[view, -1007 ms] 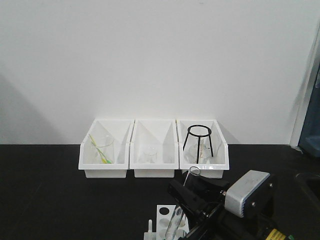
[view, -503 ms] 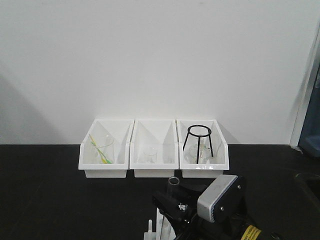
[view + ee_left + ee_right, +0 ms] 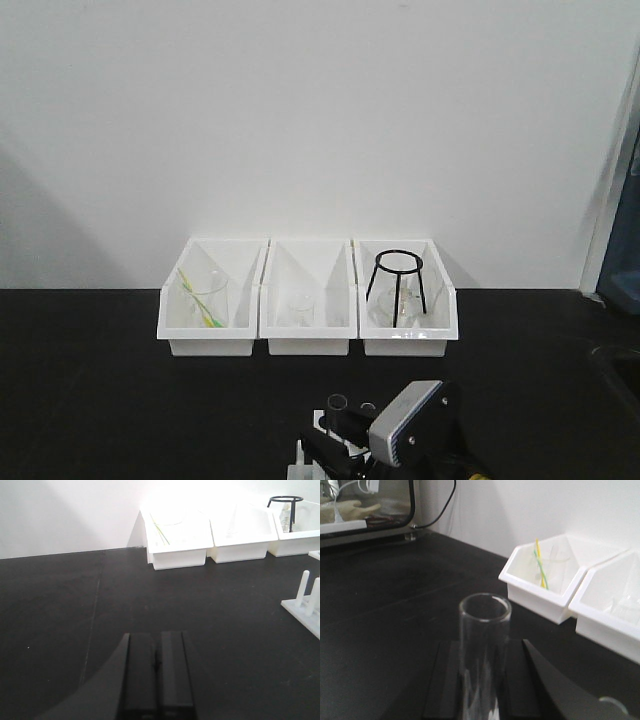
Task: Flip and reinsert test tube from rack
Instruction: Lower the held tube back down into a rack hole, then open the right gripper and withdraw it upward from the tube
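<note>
My right gripper (image 3: 481,649) is shut on the test tube (image 3: 484,645), which stands upright with its open mouth up between the two black fingers (image 3: 447,680). In the front view the tube's mouth (image 3: 338,404) shows just above the gripper (image 3: 345,428), over the white rack (image 3: 298,464) at the bottom edge. A second round glass rim (image 3: 367,409) sits beside it and shows in the right wrist view (image 3: 612,704). The held tube's lower end is hidden. My left gripper (image 3: 158,639) is shut and empty over the black table. The rack's pegs (image 3: 306,592) show at its right.
Three white bins (image 3: 308,300) stand in a row at the back by the wall. The left one holds a beaker with yellow-green sticks (image 3: 203,300), the middle a small beaker (image 3: 300,308), the right a black tripod stand (image 3: 398,280). The table top (image 3: 75,605) is black.
My right arm has moved down and to the left. The tube went from tilted to upright and dropped lower over the rack, so less of it shows.
</note>
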Motion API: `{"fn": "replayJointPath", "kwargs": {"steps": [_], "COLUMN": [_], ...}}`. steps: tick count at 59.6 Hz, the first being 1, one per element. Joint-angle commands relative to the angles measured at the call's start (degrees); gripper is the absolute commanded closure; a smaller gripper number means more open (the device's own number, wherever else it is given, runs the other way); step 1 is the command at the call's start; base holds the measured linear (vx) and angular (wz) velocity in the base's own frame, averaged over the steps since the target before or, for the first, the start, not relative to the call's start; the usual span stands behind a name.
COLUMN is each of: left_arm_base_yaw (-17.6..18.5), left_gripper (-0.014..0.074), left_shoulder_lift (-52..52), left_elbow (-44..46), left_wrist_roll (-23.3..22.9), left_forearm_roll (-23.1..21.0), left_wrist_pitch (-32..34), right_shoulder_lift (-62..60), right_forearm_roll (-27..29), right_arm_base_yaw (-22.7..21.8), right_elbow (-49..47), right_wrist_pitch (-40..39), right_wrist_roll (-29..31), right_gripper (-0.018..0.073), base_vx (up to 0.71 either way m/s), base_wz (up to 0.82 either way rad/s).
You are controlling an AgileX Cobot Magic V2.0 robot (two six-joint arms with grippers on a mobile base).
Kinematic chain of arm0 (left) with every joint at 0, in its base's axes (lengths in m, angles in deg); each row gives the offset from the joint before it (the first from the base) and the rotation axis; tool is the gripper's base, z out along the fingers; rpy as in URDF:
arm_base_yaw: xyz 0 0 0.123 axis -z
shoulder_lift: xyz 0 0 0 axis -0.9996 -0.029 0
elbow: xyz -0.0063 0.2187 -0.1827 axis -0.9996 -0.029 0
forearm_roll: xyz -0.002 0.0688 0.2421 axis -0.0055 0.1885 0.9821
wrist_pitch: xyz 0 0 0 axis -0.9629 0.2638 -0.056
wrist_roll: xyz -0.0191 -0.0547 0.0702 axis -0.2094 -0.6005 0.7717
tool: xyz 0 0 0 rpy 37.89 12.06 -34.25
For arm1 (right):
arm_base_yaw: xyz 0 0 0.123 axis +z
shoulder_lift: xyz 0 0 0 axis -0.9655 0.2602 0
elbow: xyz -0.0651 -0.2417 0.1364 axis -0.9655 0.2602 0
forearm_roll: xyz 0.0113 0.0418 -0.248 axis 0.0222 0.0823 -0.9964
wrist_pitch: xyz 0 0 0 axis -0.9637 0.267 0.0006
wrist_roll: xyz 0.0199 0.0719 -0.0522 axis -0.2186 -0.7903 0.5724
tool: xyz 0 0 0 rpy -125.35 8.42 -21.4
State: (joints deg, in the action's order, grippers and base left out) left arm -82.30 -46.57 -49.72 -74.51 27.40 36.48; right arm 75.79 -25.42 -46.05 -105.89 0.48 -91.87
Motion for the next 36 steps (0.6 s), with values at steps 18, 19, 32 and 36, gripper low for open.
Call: {"fn": "replayJointPath", "kwargs": {"steps": [18,19,32,36], "left_arm_base_yaw": [0.0,0.0,0.0,0.0], "left_gripper": [0.0602,0.0602,0.0602,0.0602], "left_shoulder_lift": [0.5,0.5,0.5,0.5], "left_elbow": [0.2,0.2,0.2,0.2], "left_wrist_roll": [-0.5,-0.5,-0.5,-0.5], "left_forearm_roll": [-0.2,-0.2,-0.2,-0.2], "left_wrist_pitch": [4.6,4.6,4.6,4.6], "right_shoulder_lift": [1.9,1.9,1.9,1.9], "right_forearm_roll": [0.6,0.6,0.8,0.9], "right_arm_base_yaw": [-0.2,-0.2,-0.2,-0.2], "right_elbow": [-1.7,-1.7,-1.7,-1.7], "right_wrist_pitch": [-5.5,-5.5,-5.4,-5.4], "right_wrist_roll": [1.0,1.0,0.9,0.9], "right_gripper": [0.0477,0.046,0.0221,0.0141], "base_vx": [0.0,0.0,0.0,0.0], "base_wz": [0.0,0.0,0.0,0.0]}}
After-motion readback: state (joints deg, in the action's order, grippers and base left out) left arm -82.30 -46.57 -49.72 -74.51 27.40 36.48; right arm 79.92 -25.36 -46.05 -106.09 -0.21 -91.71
